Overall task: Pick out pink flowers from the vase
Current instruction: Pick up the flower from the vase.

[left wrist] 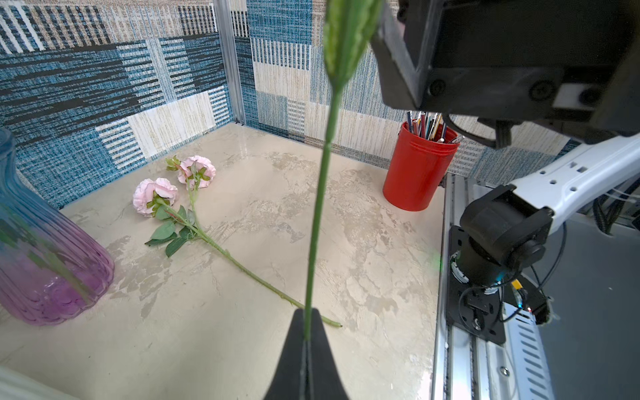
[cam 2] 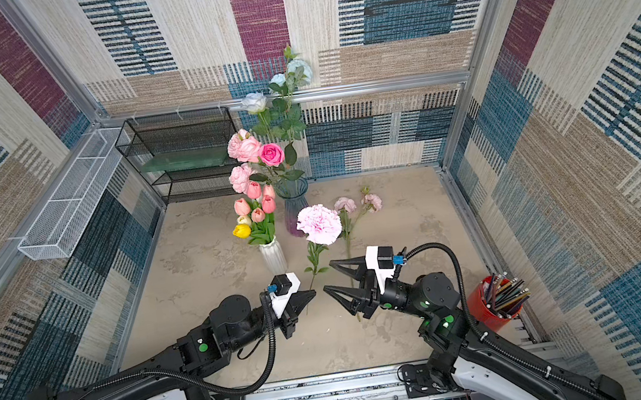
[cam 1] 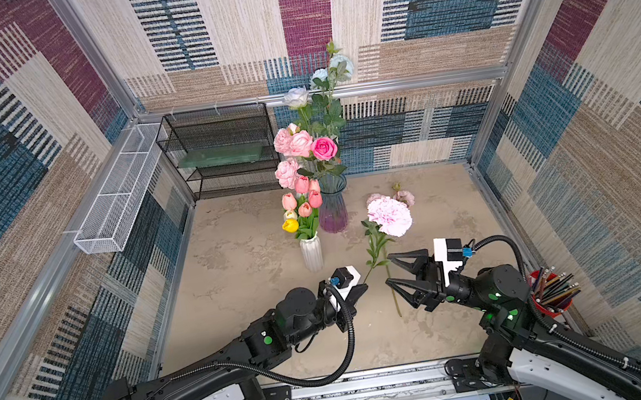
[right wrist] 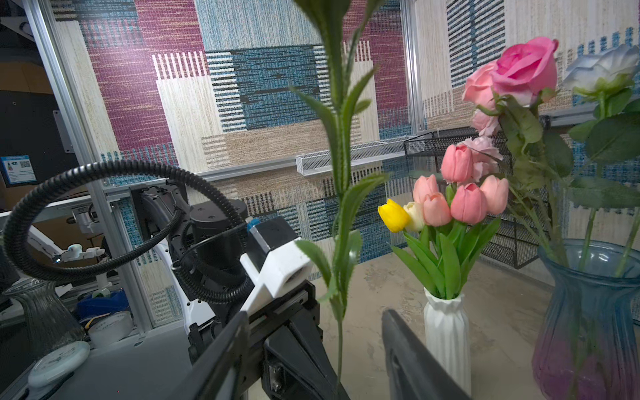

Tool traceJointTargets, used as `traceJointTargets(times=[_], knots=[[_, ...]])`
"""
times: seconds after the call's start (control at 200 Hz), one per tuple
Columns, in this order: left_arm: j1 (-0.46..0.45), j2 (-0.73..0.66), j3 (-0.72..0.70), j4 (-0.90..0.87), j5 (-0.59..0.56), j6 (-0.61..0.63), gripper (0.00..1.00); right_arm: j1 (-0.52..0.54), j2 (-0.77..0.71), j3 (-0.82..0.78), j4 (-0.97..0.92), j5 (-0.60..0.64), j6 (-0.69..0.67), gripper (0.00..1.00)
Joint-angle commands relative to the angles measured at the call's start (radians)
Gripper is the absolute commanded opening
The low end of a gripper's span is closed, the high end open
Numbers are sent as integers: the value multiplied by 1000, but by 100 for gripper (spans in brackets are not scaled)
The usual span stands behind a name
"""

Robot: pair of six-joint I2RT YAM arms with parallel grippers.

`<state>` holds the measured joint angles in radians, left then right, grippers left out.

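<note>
- One twin-bloom pink stem [left wrist: 194, 225] is laid on the table [cam 1: 235, 260], clear of the glass vase [cam 1: 333, 208].
- A pale-pink peony [cam 1: 389, 216] is held upright by its stem in the fully closed left gripper [cam 1: 363, 286].
- The right gripper [cam 1: 388, 269] is spread open and holds nothing.
- The hot-pink rose [cam 1: 324, 148] and other peonies [cam 1: 292, 142] are not yet removed from the vase.

There are 1 glass vase [cam 1: 332, 212], 1 white vase [cam 1: 312, 253], 5 salmon-pink tulips [cam 1: 289, 201], 1 yellow tulip [cam 1: 290, 225], 1 white tulip [cam 1: 290, 215], 1 hot-pink rose [cam 1: 324, 148], 3 pale-pink blooms [cam 1: 300, 144], 3 blue-white roses [cam 1: 296, 97], 1 large ruffled peony [cam 1: 389, 215], 1 loose stem [left wrist: 154, 194] bearing 2 pink blooms, and 1 red cup [left wrist: 415, 173].
</note>
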<state>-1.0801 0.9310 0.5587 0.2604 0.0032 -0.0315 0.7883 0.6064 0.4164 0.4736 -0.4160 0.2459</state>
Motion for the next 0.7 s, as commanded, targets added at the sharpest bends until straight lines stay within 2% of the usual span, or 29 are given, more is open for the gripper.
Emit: traceJointTargets(times=[0.0,0.391,0.626,0.691], knots=[[1,-11,-6,66,23,-40,0,16,7,-20,27,73,-27,59],[2,-36,-23,84,49,-62,0,76,170,-30,182,102,12,54],[1,-53,-23,77,55,-59,0,118,262,7,210,106,16,41],[1,-56,-23,76,57,-59,0,123,275,9,228,108,21,34]])
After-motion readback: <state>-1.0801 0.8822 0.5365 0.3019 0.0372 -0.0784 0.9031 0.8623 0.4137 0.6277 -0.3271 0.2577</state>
